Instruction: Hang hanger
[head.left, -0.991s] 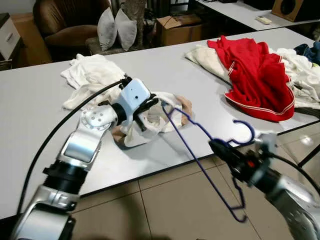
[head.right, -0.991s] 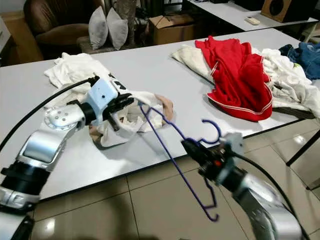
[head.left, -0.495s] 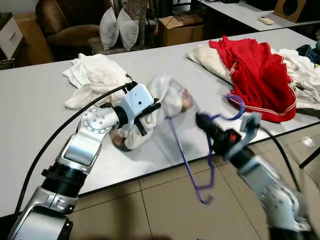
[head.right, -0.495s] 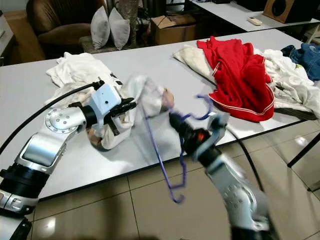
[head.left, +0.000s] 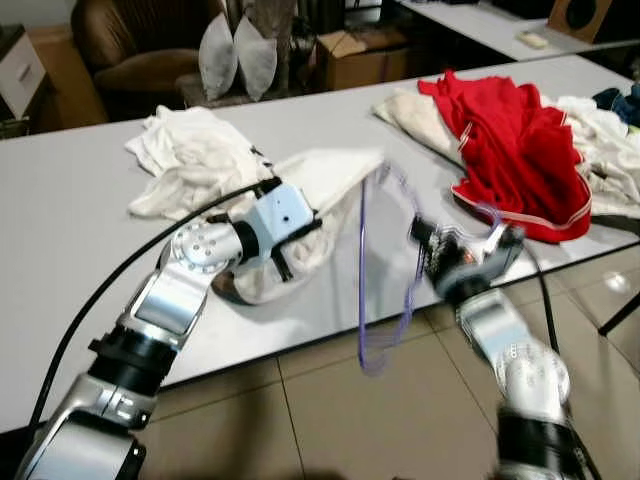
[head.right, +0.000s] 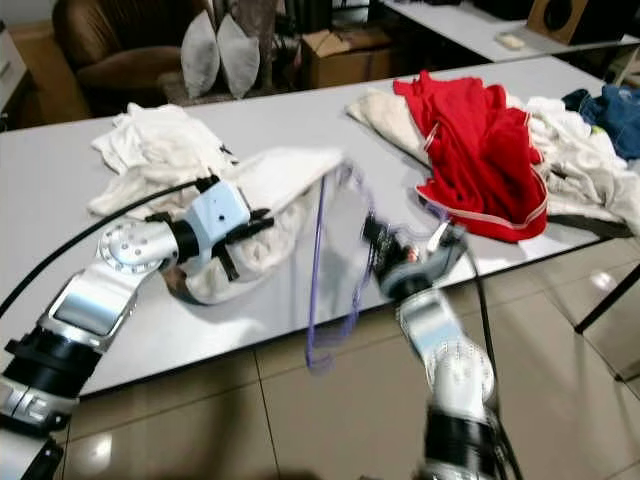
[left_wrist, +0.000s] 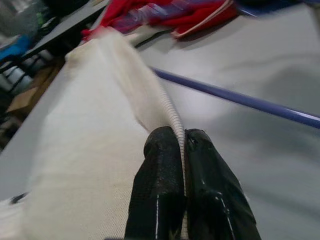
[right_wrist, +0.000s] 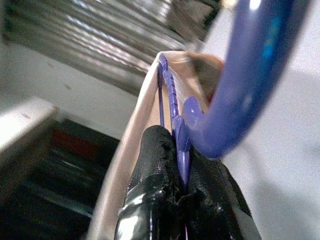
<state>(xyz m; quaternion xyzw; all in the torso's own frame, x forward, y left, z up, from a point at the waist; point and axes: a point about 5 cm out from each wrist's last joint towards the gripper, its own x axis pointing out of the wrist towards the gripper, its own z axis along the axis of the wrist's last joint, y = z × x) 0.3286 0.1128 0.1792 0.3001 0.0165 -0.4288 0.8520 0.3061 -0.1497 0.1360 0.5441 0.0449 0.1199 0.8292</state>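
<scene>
Left wrist view is showing the left gripper (left_wrist: 182, 145) pinching the ribbed edge of a white shirt (left_wrist: 95, 150), its two black fingers (left_wrist: 160, 185) pressed tight together on the fabric, with the blue bar of the hanger (left_wrist: 240, 98) running across the grey table (left_wrist: 260, 165) just beyond. From where I'm standing, that grip is stretching the shirt's opening taut and lifting it off the table — seemingly so the hanger can slide inside.

The right gripper (head.left: 437, 250) is clamping the hanger (head.left: 365, 270) near its neck; in the right wrist view the thin wire is sitting between the closed fingers (right_wrist: 155, 165) and the blue hook (right_wrist: 250, 75) is curving up above them. The hanger is hanging in the air at the table's near edge, one end poking into the raised shirt (head.left: 320, 190), its lower loop dangling over the tiled floor (head.left: 330, 420). It is blurred, so its exact tilt is hard to read.

Holding by the neck is probably leaving the shoulders free to enter the cloth. A red garment (head.left: 515, 150) and other white laundry (head.left: 185, 155) are lying on the table, well apart from the work.
</scene>
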